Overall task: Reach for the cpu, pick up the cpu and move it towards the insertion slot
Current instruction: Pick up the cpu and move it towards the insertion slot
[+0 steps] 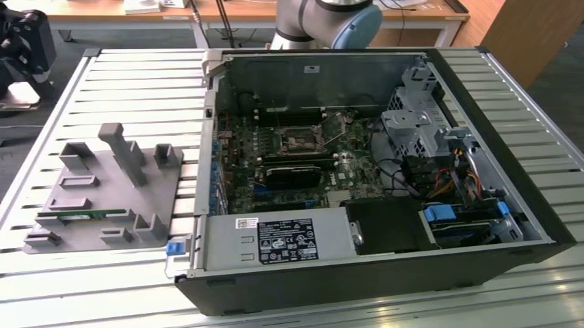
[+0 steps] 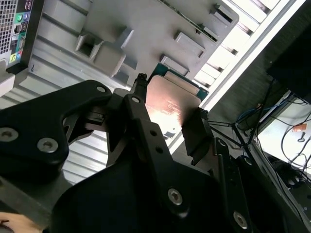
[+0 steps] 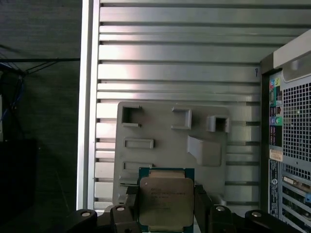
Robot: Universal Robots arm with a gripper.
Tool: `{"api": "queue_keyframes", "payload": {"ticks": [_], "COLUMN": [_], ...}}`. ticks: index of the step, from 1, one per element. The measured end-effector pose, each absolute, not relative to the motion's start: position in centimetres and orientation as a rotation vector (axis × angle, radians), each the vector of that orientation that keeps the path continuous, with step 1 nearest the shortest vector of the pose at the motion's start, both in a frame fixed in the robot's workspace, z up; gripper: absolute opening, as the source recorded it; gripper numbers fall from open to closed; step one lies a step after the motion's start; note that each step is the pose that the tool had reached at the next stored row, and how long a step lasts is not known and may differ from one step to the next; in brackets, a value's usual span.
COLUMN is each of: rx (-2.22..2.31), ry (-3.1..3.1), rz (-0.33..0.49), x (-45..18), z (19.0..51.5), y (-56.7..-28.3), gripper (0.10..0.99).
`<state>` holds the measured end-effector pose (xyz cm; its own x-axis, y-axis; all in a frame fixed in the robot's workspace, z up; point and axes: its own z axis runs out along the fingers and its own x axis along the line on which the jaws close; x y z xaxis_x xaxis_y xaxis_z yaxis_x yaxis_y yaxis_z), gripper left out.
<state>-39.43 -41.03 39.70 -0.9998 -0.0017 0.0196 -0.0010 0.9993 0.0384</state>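
In both wrist views the cpu [image 3: 166, 200] [image 2: 171, 97], a flat square chip with a silver top and a green rim, sits between the two black fingers of my gripper [image 3: 166, 206] [image 2: 167, 114]. The gripper is shut on its opposite edges. The chip hangs above the grey plastic fixture [image 3: 170, 141] [image 2: 146, 29], over the fixture's edge beside the table rim. The insertion slot [image 1: 299, 140], a dark square socket with a metal frame, lies on the green board inside the open computer case, to the exterior view's right of the fixture [image 1: 100, 198].
The open black computer case [image 1: 365, 273] fills the exterior view's right, with a drive cage [image 1: 415, 123] and cables inside. A green memory stick [image 1: 87, 215] lies in the fixture. The arm's base [image 1: 329, 20] stands behind the case. The slatted table [image 3: 180, 63] ends beside the fixture.
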Motion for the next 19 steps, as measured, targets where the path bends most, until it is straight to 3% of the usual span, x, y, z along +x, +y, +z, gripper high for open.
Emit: {"api": "queue_keyframes", "payload": {"ticks": [19], "rx": [0.002], "ry": [-3.121], "rz": [-0.061], "x": [-33.9], "z": [39.7], "y": [-41.0], "gripper": [0.541]}}
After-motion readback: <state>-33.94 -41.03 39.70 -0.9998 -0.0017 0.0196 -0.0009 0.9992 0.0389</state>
